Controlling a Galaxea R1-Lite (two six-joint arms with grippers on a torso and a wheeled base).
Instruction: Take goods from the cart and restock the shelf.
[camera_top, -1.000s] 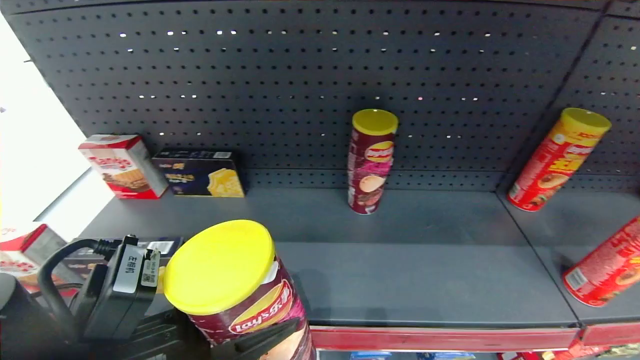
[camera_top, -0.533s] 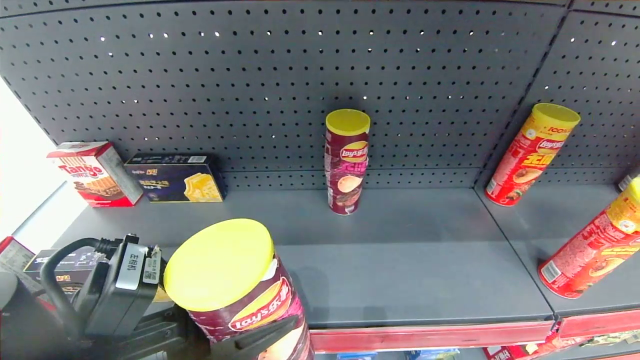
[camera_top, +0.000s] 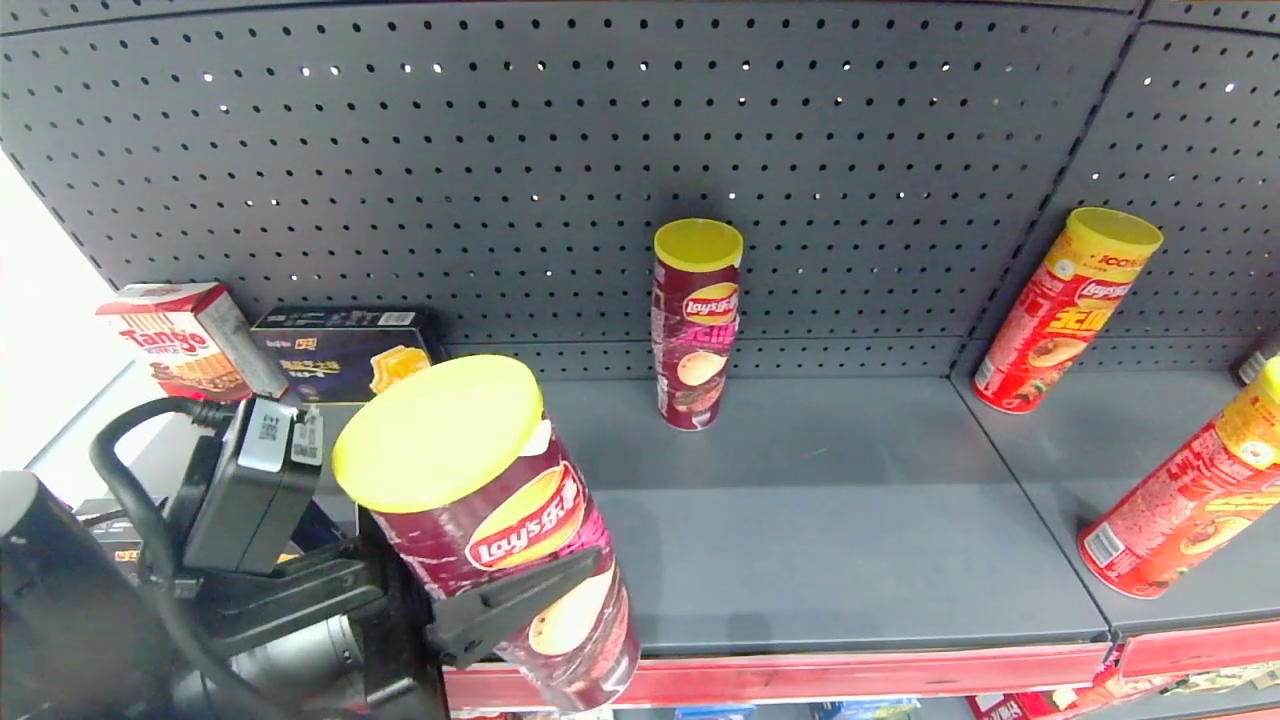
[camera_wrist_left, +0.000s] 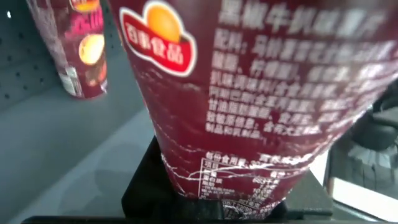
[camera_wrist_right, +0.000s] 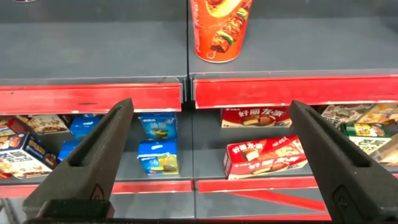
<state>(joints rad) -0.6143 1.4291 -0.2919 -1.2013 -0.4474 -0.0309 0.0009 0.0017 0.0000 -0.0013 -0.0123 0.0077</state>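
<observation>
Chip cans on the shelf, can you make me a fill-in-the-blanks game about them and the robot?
1. The left pincer holds a maroon chip can with a ____ lid.
2. A second maroon can stands ____ at the back of the shelf.
3. The right pincer is ____ and holds nothing.
4. The back right can has a ____ body.

Missing words: yellow, upright, open, red.
</observation>
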